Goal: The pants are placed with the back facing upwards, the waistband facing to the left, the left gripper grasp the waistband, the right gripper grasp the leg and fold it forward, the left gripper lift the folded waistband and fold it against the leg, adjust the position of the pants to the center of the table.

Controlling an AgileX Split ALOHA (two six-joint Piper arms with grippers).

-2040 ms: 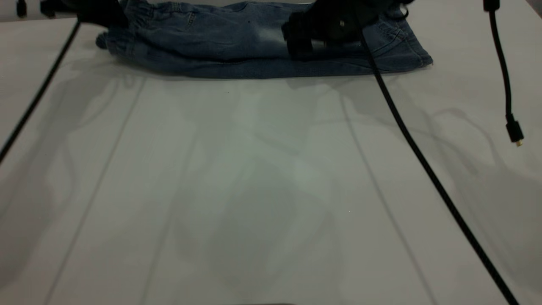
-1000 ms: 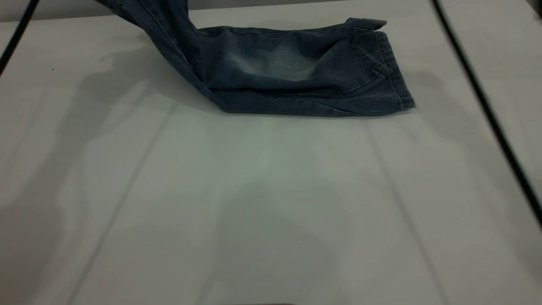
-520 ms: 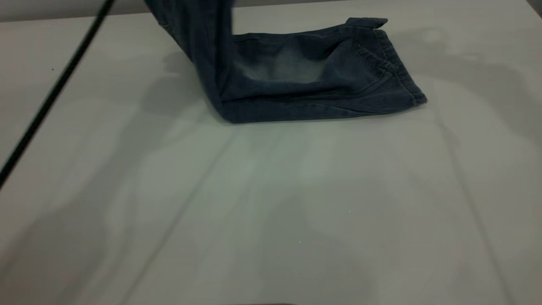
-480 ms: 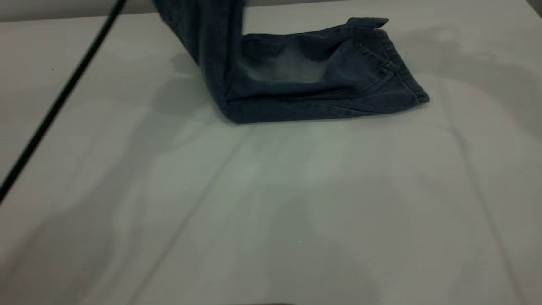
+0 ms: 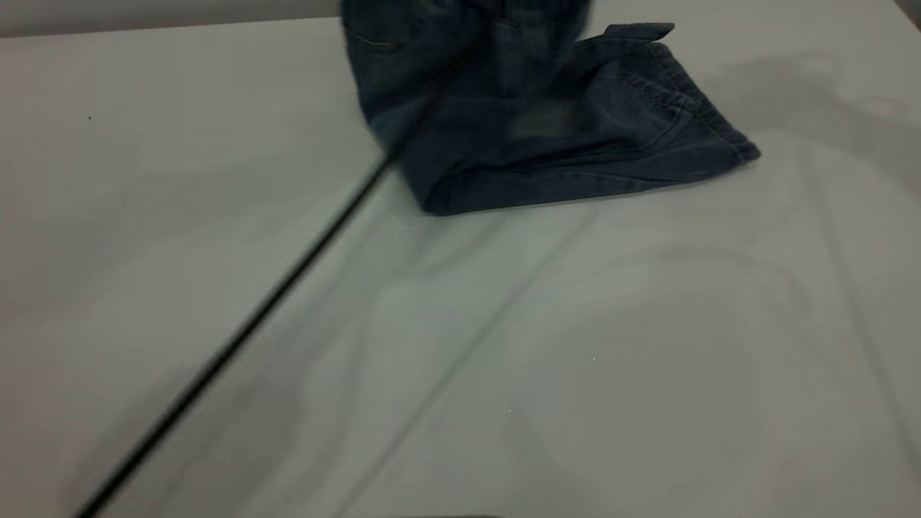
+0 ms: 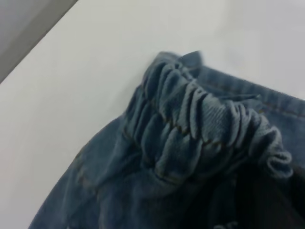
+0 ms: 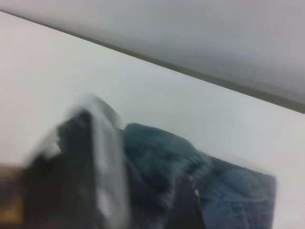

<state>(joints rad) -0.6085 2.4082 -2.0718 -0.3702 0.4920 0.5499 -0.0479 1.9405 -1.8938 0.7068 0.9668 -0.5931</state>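
The blue denim pants [image 5: 611, 144] lie folded lengthwise at the far middle of the table [image 5: 547, 374]. Their left end hangs lifted and blurred over the leg [image 5: 676, 129], whose hem points right; the top of that raised part runs out of the exterior view. In the left wrist view the gathered waistband [image 6: 205, 124] bunches right at my left gripper [image 6: 267, 200], which is shut on it. My right gripper [image 7: 187, 210] shows only as a dark blurred part above the pants [image 7: 238, 191]. Neither gripper shows in the exterior view.
A black cable [image 5: 237, 345] runs diagonally from the near left of the table up to the lifted denim. A blurred black shape with a pale strip [image 7: 81, 181] fills one side of the right wrist view. Bare white table surrounds the pants.
The lifted waistband end has swung to the right, from beside the leg to over it. The black cable swept right with it. The pants on the table shifted slightly right.
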